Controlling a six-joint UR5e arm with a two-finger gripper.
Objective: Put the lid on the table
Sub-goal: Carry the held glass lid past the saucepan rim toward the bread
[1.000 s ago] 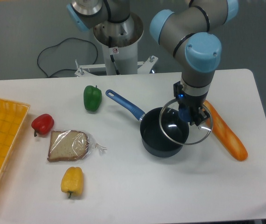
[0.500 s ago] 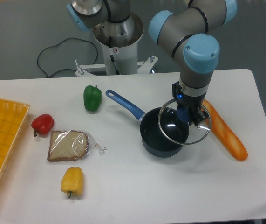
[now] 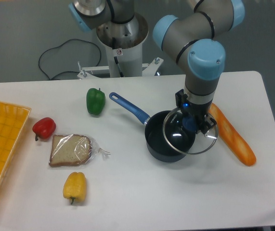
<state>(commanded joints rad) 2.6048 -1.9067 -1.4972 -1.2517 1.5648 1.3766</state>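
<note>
Camera – claw point(image 3: 193, 123) closed on lid point(image 3: 189, 131) knob – above pot point(image 3: 166, 143)

Views: one fixed camera
Position: high, front of the counter point(image 3: 142, 192)
Facing: down toward the arm base point(image 3: 123, 48)
Distance: middling, nearly whole counter visible

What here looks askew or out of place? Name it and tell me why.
The lid is the odd one: it hangs tilted in the gripper, half over the pot and half over bare table, its right edge close to the baguette. The jaws are shut on its knob. Nothing appears spilled or damaged.
</note>
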